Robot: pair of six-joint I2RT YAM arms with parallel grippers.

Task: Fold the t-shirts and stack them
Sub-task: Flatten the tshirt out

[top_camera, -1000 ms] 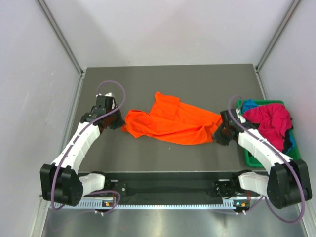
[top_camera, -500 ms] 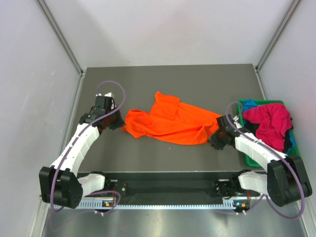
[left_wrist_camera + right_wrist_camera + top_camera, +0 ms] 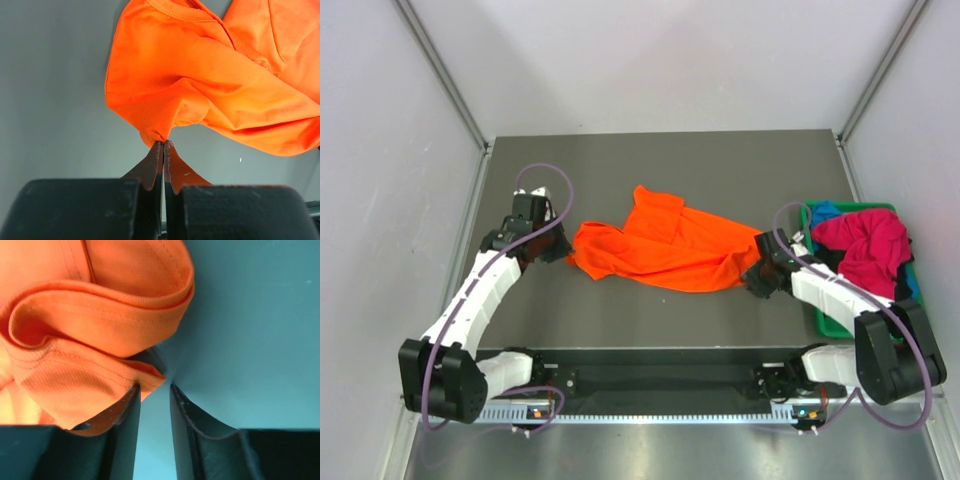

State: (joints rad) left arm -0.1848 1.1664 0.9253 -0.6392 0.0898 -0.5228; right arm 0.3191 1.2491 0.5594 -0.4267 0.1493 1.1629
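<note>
We see the orange t-shirt crumpled mid-frame on the table. The left gripper is pinched tight on its left corner. The right gripper sits at its right edge, fingers narrowly apart, a corner of the shirt between them. The magenta-red t-shirt and blue t-shirt are heaped in the green bin, right of frame.

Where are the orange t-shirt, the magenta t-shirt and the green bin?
orange t-shirt (image 3: 670, 245), top view, middle of the cloth.
magenta t-shirt (image 3: 865, 245), top view, middle of the heap.
green bin (image 3: 865, 207), top view, far rim.
</note>
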